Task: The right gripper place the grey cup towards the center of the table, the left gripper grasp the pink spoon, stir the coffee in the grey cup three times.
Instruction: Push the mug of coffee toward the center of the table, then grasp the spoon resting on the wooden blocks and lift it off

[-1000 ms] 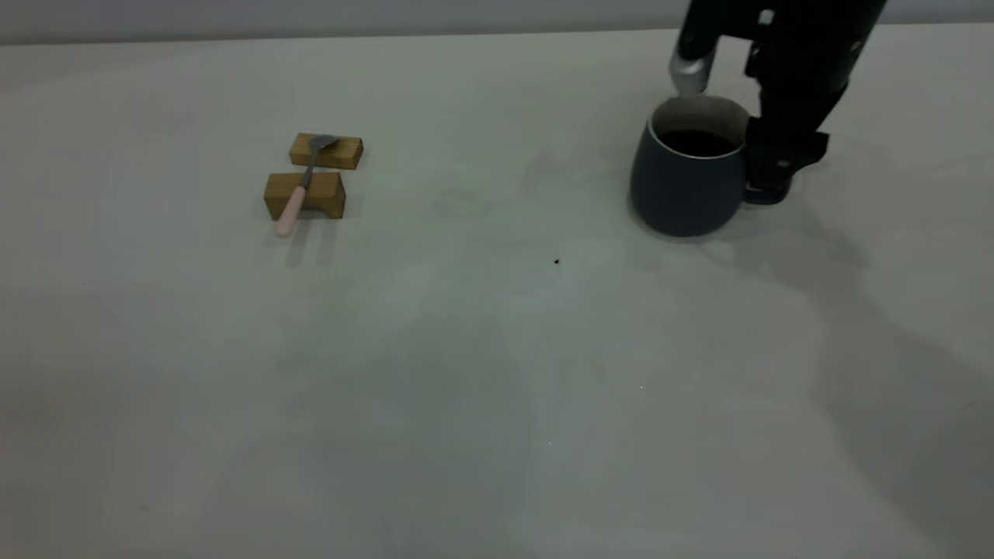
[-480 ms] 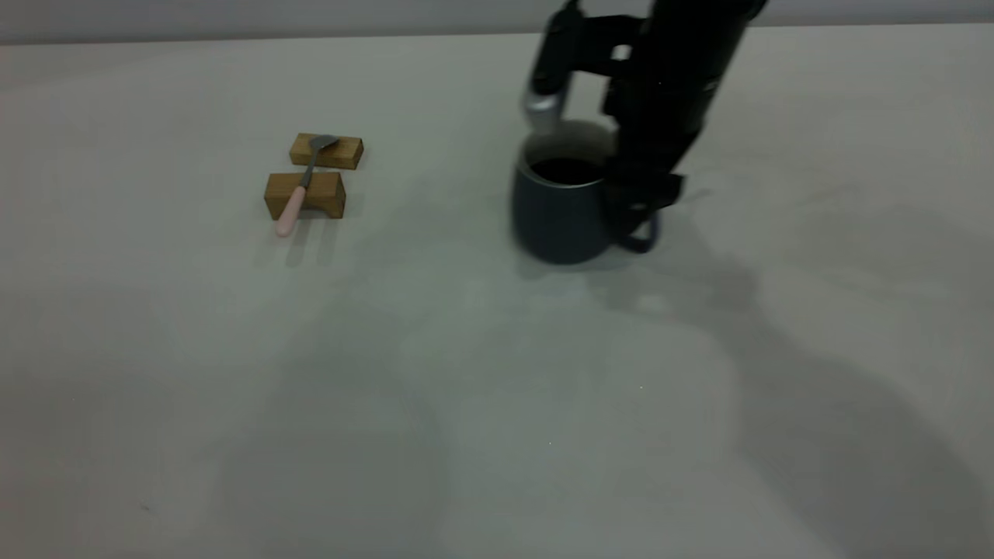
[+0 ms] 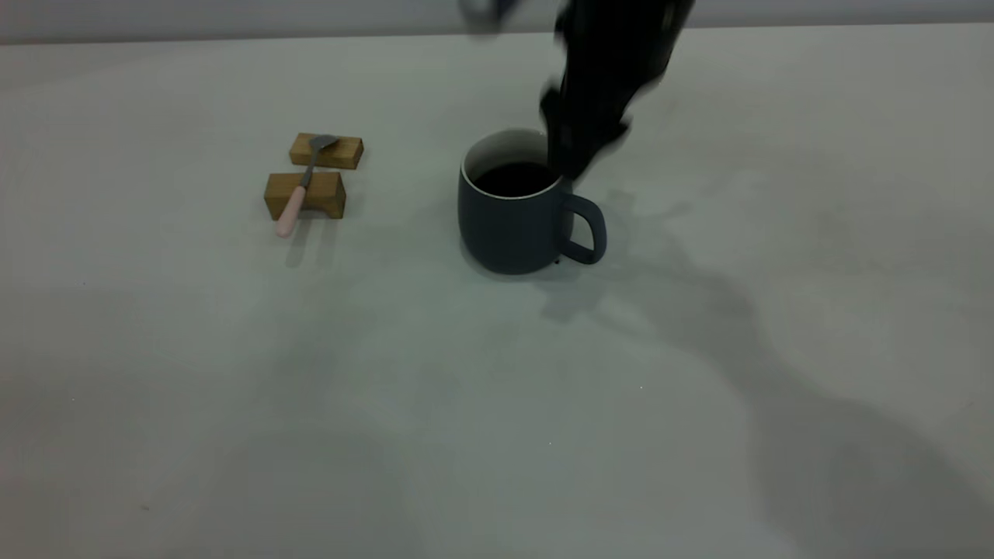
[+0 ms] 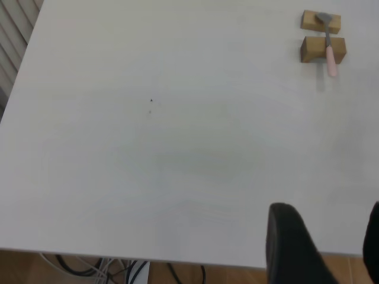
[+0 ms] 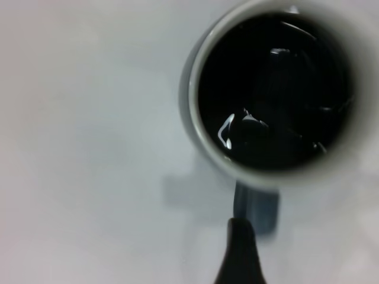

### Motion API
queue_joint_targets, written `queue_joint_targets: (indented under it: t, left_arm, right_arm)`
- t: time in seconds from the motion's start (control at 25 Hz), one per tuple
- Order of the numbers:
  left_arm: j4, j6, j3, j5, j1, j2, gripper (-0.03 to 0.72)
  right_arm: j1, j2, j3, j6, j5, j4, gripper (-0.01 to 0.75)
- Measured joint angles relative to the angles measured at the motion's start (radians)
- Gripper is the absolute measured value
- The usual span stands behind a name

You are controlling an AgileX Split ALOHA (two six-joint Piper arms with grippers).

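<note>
Grey cup (image 3: 509,221) stood near centre of table (image 3: 497,404), coffee (image 3: 512,178) calm, handle free. My right pincer (image 3: 581,147) hung above rim, empty; spread or clenched, couldn't tell. Best rise straight, clear of handle. Left pincer (image 4: 331,248) spread, well apart from pink spoon (image 3: 293,208) on wooden blocks (image 3: 330,196).

The exterior camera looks steeply down across the table (image 3: 497,404), sharing the pink spoon (image 3: 299,189) on its wooden blocks (image 3: 304,195) with the high, distant left wrist view, while the right wrist camera peers straight down, close, into the grey cup (image 5: 269,94).
</note>
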Motion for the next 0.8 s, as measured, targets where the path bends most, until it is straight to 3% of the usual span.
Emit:
queue_joint_targets:
  t: [0.32,0.56,0.8]
  left_arm:
    - [0.0,0.0,0.0,0.0,0.0,0.0,0.374]
    - [0.0,0.0,0.0,0.0,0.0,0.0,0.374]
    - [0.0,0.0,0.0,0.0,0.0,0.0,0.374]
  right_arm:
    - [-0.006,-0.371,-0.001,0.374,0.475,-0.107,0.591]
    - [-0.006,-0.64,0.068,0.458,0.532,-0.13,0.581]
    - [-0.006,-0.927,0.308,0.486,0.541,-0.132,0.595]
